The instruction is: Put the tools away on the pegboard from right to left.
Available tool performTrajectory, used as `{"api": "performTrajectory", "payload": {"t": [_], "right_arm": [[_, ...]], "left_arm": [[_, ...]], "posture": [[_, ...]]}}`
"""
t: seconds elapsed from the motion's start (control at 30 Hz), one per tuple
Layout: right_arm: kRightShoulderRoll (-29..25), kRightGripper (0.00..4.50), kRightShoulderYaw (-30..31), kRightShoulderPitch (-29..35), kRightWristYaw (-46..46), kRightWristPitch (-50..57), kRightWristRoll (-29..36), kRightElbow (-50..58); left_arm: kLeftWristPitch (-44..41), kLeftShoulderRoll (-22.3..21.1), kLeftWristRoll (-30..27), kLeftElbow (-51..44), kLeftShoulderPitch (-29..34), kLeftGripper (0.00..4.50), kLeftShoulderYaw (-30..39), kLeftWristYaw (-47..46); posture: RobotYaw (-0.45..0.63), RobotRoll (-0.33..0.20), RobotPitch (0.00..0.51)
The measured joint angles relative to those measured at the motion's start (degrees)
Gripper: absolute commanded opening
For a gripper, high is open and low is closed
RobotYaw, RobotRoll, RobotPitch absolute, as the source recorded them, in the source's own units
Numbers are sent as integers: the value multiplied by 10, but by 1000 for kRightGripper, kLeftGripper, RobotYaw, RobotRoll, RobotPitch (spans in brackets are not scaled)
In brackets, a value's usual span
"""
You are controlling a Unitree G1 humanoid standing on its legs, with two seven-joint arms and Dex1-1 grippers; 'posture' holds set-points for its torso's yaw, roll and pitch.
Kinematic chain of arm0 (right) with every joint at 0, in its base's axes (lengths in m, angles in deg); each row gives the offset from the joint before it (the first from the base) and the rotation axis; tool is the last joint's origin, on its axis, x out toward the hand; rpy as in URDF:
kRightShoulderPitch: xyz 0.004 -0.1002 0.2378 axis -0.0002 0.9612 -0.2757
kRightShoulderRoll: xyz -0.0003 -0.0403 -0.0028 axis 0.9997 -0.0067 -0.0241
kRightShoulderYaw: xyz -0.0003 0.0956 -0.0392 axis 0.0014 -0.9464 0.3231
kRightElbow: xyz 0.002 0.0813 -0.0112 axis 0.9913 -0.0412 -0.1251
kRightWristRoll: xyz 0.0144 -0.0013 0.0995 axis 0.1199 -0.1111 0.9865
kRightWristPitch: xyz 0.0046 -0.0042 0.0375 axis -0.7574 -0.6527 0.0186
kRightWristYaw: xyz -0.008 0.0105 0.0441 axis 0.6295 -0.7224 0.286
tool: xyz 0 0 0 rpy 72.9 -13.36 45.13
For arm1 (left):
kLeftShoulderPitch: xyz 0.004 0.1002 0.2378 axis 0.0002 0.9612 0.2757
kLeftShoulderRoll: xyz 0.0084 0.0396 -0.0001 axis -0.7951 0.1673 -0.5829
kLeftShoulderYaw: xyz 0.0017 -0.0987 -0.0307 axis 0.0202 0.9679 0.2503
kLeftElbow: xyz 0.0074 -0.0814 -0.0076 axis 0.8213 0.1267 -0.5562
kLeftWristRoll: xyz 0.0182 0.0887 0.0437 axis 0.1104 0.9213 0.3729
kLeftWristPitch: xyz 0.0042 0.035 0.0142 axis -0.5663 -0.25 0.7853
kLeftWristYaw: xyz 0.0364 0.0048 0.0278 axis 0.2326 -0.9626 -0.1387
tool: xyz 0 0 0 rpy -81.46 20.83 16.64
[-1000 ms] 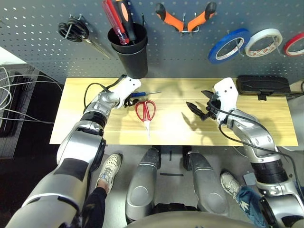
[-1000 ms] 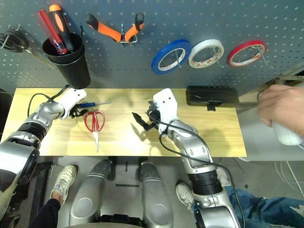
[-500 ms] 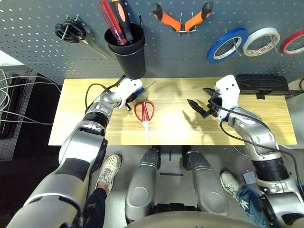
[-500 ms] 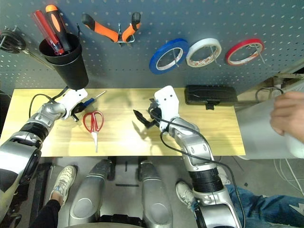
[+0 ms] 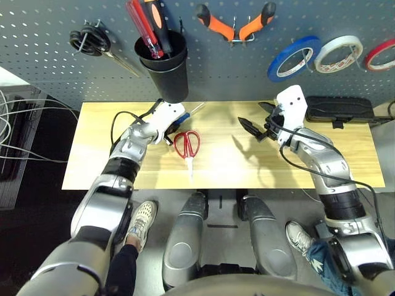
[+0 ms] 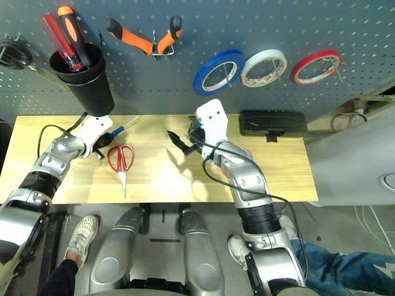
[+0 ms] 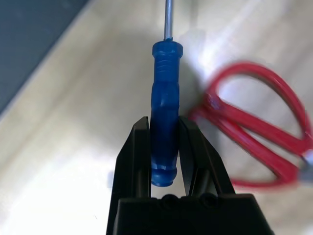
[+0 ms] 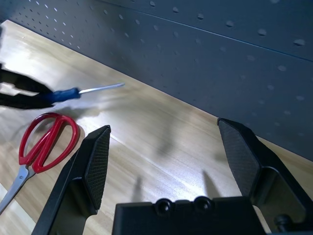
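Since a second ago, the small blue-handled screwdriver has left the tabletop: the left gripper has it clenched by the handle, shaft pointing off to the right of the black cup on the pegboard. The red-handled scissors lie on the wooden table just beside it. The orange-and-black-handled pliers and blue tape ring hang on hooks. The right gripper hovers mid-table, fingers spread wide and holding nothing. The left wrist view shows the handle pinched between both pads.
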Motion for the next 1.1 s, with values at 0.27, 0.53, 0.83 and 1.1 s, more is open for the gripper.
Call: {"api": "performTrajectory", "payload": {"t": [0.27,0.53,0.83,1.1], "right_arm": [[6,4500,9,-16,24,-28,-9,-36],[-20,4500,3,-8,35,-36,-15,-51],[-30,4500,-9,32,22,-36,-17,-42],[-31,4500,-12,49,13,-29,-17,-22]], "left_arm": [[-136,-43,-1,-189,66,706,0,32],[-33,-48,13,-174,66,706,-48,31],[189,-15,62,-18,-26,706,-126,24],[406,11,129,166,-122,706,-191,-9]], "posture": [[200,0,288],[172,0,283],[137,0,291],[116,0,302]]}}
